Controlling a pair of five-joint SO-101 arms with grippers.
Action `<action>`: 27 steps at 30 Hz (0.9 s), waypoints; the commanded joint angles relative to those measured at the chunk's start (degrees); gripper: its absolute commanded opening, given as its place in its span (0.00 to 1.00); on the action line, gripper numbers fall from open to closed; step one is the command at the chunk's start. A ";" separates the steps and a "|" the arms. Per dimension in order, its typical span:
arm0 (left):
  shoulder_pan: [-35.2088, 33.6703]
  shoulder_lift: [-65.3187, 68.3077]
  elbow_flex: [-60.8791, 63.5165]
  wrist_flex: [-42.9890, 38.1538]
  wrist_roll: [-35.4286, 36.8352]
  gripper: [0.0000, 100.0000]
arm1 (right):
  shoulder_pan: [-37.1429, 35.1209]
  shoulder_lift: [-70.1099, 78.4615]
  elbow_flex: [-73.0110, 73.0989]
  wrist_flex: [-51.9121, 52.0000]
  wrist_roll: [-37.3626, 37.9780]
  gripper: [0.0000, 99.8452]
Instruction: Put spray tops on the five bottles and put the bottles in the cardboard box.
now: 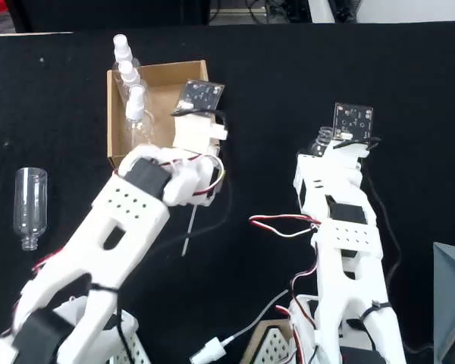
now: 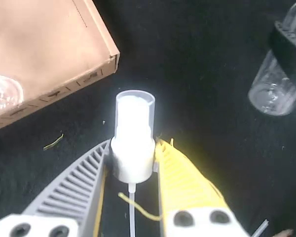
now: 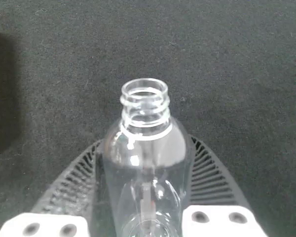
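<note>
Wrist views: left gripper [image 2: 133,150] is closed tight on a white spray top [image 2: 134,123], just off a corner of the cardboard box [image 2: 49,49]. The right gripper [image 3: 145,148] is clamped around an uncapped clear bottle [image 3: 144,118], neck pointing away, well right of the box. The high view adds three capped bottles [image 1: 133,98] inside the box along its left wall, and a second uncapped bottle [image 1: 30,206] lying flat, left of the box.

White spray top [image 2: 133,133], clear bottle [image 3: 145,158], brown cardboard box [image 1: 167,76] and grey-and-yellow ribbed left gripper [image 2: 133,150] against a black worktop [image 1: 288,68].
</note>
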 commanded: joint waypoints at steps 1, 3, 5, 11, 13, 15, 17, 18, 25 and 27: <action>-0.57 -6.86 2.68 -4.92 0.62 0.03 | 1.23 -2.59 -0.48 -1.85 0.62 0.12; -0.57 -8.79 4.79 -6.86 0.62 0.03 | 1.23 -2.59 -0.48 -1.85 0.62 0.12; -0.57 -10.81 6.81 -8.79 0.62 0.03 | 1.23 -2.59 -0.48 -1.85 0.62 0.12; -0.57 -17.41 13.76 -15.82 1.32 0.03 | 1.23 -2.86 -0.48 -1.85 0.62 0.12; -0.57 -19.69 15.60 -17.58 3.60 0.03 | 1.23 -2.95 -0.48 -1.85 0.62 0.12; -0.57 -21.80 17.19 -18.90 5.10 0.03 | 1.23 -2.95 -0.48 -1.85 0.62 0.12; -0.57 -23.65 18.42 -19.87 5.36 0.03 | 1.23 -3.03 -0.48 -1.85 0.62 0.12; -0.57 -24.44 19.03 -20.22 5.36 0.03 | 1.23 -3.03 -0.48 -1.85 0.62 0.12; -0.57 -28.40 22.73 -24.26 5.45 0.03 | 1.23 -3.12 -0.48 -1.49 0.62 0.12; -0.66 -29.36 23.69 -25.76 5.45 0.03 | 1.23 -3.12 -0.66 -1.32 0.62 0.12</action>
